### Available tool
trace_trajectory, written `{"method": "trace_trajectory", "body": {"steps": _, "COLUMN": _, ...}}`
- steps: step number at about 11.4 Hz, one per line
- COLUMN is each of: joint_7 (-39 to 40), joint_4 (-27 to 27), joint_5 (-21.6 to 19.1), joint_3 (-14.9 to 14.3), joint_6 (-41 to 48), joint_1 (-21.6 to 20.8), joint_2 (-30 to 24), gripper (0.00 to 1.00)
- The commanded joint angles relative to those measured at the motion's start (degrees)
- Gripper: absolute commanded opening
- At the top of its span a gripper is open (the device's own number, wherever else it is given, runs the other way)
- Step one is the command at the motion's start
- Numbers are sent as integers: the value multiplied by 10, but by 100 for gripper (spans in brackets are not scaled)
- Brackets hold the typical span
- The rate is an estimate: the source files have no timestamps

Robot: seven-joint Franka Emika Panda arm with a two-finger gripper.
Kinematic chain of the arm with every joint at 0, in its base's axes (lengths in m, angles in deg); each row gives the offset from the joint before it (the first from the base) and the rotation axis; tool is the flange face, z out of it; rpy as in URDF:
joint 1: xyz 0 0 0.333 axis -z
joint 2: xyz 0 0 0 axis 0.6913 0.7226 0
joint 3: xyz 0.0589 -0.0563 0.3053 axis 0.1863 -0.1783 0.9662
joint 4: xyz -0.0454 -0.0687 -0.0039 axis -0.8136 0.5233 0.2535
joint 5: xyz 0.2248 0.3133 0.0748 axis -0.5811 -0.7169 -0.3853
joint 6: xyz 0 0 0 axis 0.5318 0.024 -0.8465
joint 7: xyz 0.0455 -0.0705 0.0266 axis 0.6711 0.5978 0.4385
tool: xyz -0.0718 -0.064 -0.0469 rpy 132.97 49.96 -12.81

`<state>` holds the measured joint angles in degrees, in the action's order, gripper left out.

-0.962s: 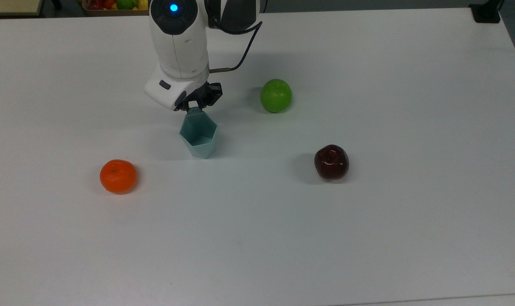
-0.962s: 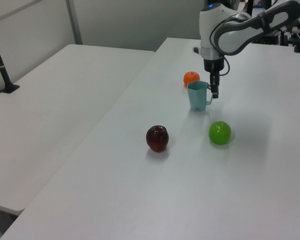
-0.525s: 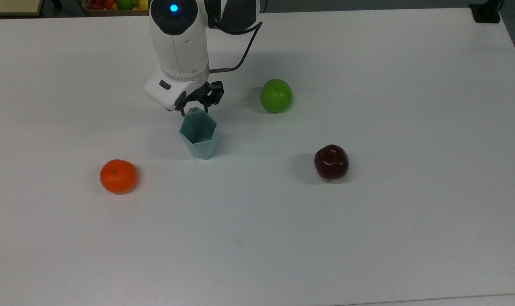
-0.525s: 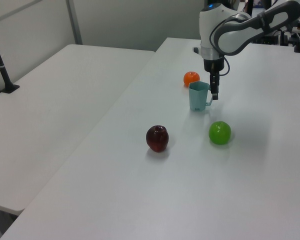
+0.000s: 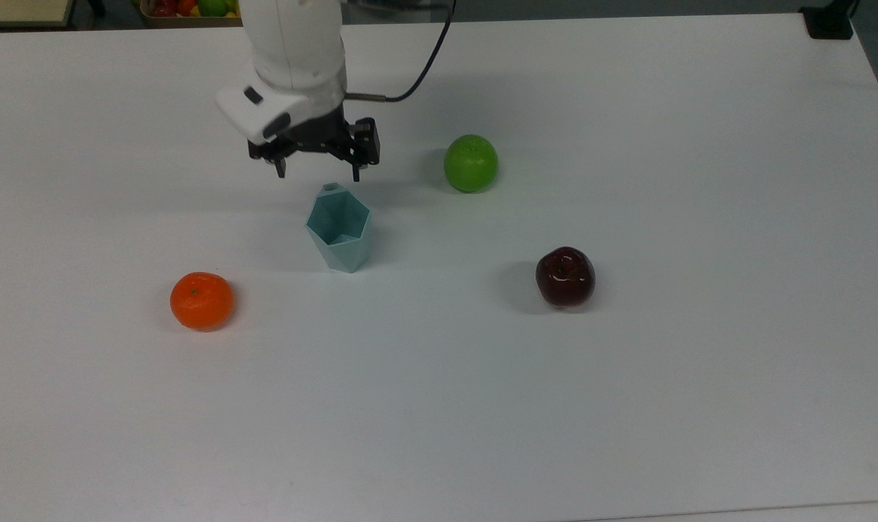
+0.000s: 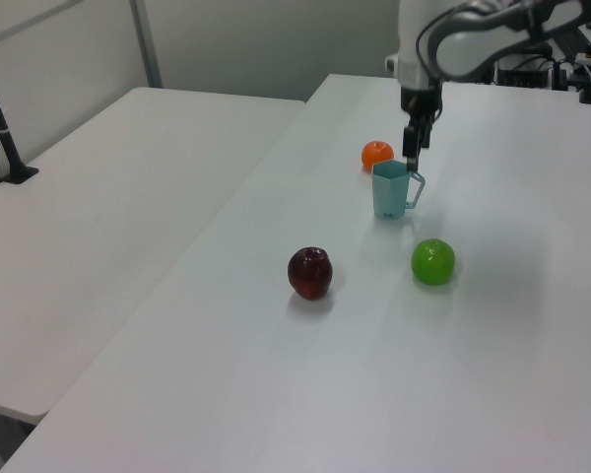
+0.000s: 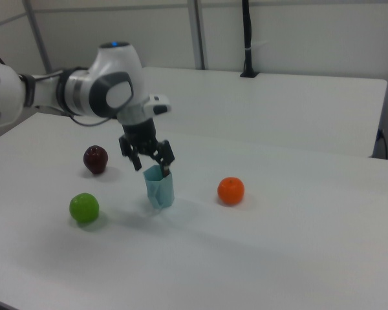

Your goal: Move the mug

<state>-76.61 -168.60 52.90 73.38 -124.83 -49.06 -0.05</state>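
The pale teal faceted mug [image 5: 339, 233] [image 6: 389, 189] [image 7: 160, 186] stands upright on the white table [image 5: 627, 406], its small handle toward the top view's upper edge. My gripper [image 5: 317, 172] [image 6: 411, 161] [image 7: 151, 168] hangs just above the mug's handle side, open, with nothing between its fingers. It is clear of the mug and touches nothing.
An orange [image 5: 201, 300] lies to the top view's left of the mug, a green apple [image 5: 470, 163] to its upper right, a dark red apple [image 5: 565, 276] to its right. A fruit box [image 5: 192, 9] sits beyond the table's far edge.
My gripper has let go of the mug's handle, opened wide and risen. The mug stays where it was set down.
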Motion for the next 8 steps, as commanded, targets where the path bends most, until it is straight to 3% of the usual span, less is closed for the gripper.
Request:
{"method": "trace_trajectory", "body": {"steps": 1, "joint_7": -36, "joint_4": -9, "joint_5": -9, "joint_3": -4, "joint_6": 9, "joint_1": 9, "joint_2": -82, "gripper": 100}}
{"method": "trace_trajectory", "body": {"steps": 3, "joint_7": -27, "joint_4": 2, "joint_5": -8, "joint_3": -4, "joint_6": 84, "joint_1": 16, "joint_2": -105, "gripper": 100}}
{"method": "trace_trajectory", "body": {"steps": 8, "joint_7": -31, "joint_4": 24, "joint_5": -7, "joint_3": -5, "joint_6": 95, "joint_1": 26, "joint_2": -105, "gripper": 100}}
